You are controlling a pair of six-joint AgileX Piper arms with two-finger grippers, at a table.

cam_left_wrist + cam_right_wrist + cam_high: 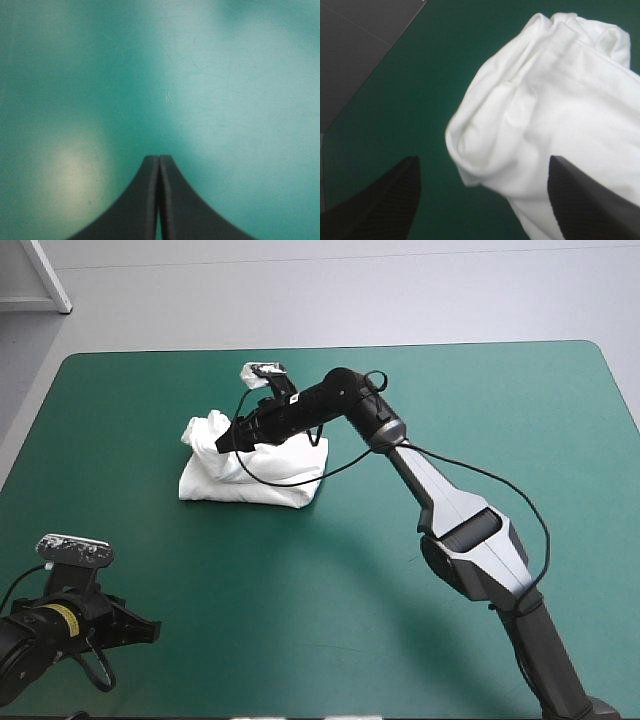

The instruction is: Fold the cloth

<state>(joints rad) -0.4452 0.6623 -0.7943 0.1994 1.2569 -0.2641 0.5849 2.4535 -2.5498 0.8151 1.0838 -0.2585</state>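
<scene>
On the teal-green bench, a folded T-shirt bundle.
The right jaws stand wide above it (it lies ahead, between them); the left jaws, pressed together, are well apart.

One T-shirt; one table; two arms: left arm, right arm.

Plain white T-shirt, plain teal-green cover, black right gripper, black left gripper.

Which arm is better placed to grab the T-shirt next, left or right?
Right. The right end effector is open just over the T-shirt; the left end effector is shut and far from it.
</scene>
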